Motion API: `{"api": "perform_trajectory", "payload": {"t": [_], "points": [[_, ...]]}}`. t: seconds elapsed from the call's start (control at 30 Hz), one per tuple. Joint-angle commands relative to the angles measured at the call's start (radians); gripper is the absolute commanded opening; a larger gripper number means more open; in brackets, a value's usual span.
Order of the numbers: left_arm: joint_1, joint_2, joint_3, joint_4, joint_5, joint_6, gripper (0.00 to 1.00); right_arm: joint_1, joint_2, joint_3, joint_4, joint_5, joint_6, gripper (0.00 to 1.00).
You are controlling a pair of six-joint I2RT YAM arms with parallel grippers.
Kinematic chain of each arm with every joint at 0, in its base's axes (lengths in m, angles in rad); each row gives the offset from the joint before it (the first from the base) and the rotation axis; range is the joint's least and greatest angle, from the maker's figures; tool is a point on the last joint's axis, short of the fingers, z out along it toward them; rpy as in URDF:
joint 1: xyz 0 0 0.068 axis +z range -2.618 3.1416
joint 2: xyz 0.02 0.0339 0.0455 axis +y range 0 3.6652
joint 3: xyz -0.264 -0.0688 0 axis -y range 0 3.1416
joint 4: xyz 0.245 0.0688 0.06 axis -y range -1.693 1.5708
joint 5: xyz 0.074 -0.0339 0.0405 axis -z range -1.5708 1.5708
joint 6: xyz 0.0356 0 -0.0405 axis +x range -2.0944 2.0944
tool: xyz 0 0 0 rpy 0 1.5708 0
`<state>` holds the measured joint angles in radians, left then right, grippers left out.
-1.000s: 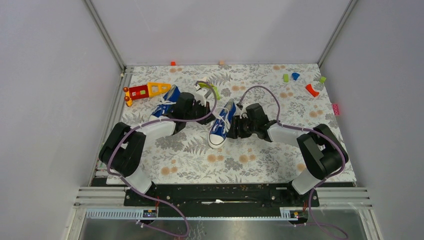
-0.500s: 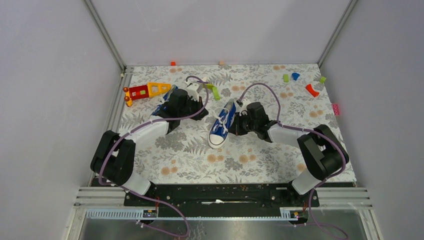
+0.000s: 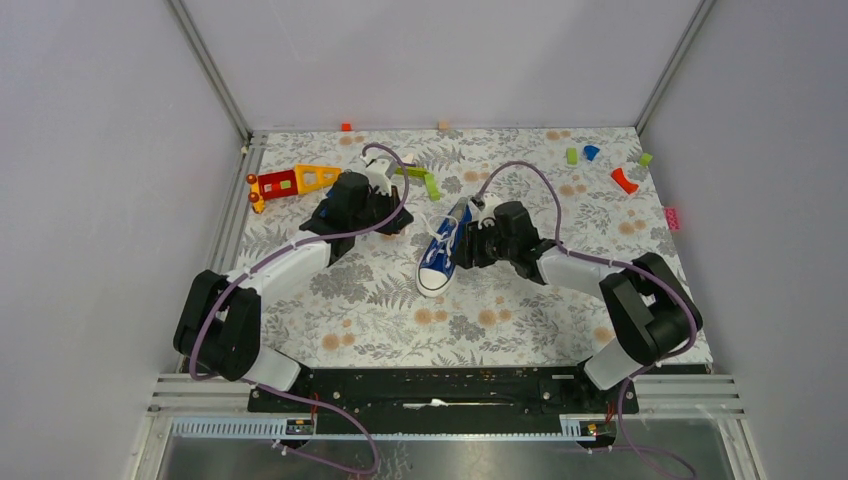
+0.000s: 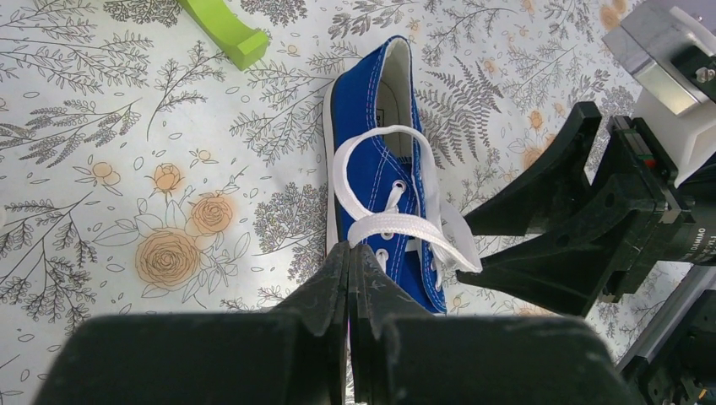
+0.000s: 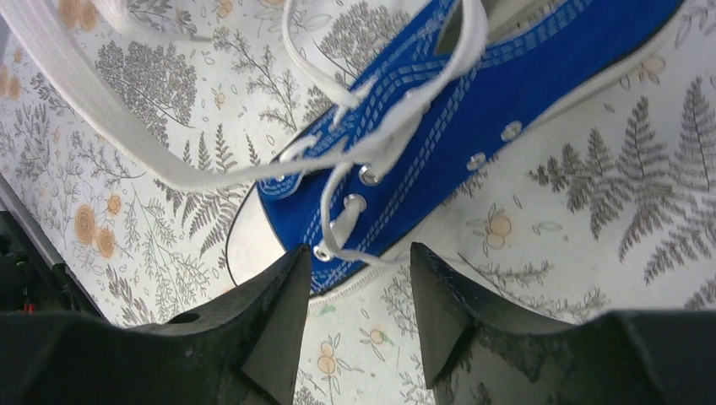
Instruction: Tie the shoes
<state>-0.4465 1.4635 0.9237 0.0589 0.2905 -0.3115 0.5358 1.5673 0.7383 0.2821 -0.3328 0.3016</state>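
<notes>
One blue sneaker (image 3: 443, 247) lies mid-table, toe cap toward me; it also shows in the left wrist view (image 4: 384, 169) and the right wrist view (image 5: 439, 110). My left gripper (image 4: 350, 246) is shut on a white lace (image 4: 397, 224) of this shoe and holds it stretched to the left; in the top view this gripper (image 3: 392, 218) sits left of the shoe. My right gripper (image 5: 359, 249) is open, its jaws low beside the shoe's eyelets with a thin lace strand between them; in the top view it (image 3: 472, 243) sits right of the shoe. The other shoe is hidden under my left arm.
A red-orange-yellow toy (image 3: 290, 181) lies far left. A green piece (image 3: 430, 184) lies behind the shoe, also in the left wrist view (image 4: 224, 29). Small coloured pieces lie far right: red (image 3: 624, 180), green (image 3: 571, 156), blue (image 3: 590, 152).
My left arm has swung back and to the left, drawing the lace out and now covering the second shoe. The right gripper has stayed beside the middle shoe.
</notes>
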Motion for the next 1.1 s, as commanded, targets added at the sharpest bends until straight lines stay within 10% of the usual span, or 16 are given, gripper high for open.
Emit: {"api": "perform_trajectory", "payload": {"t": [0.0, 0.4, 1.07], "points": [[0.005, -0.04, 0.054, 0.012, -0.006, -0.01, 0.0, 0.032, 0.042, 0.089, 0.021, 0.009, -0.045, 0.54], [0.005, -0.022, 0.072, -0.001, 0.006, -0.009, 0.0, 0.042, 0.0, 0.086, -0.035, 0.041, -0.034, 0.0], [-0.028, 0.015, 0.095, 0.014, 0.094, -0.048, 0.0, 0.041, -0.127, 0.381, -0.419, -0.115, -0.057, 0.0]]}}
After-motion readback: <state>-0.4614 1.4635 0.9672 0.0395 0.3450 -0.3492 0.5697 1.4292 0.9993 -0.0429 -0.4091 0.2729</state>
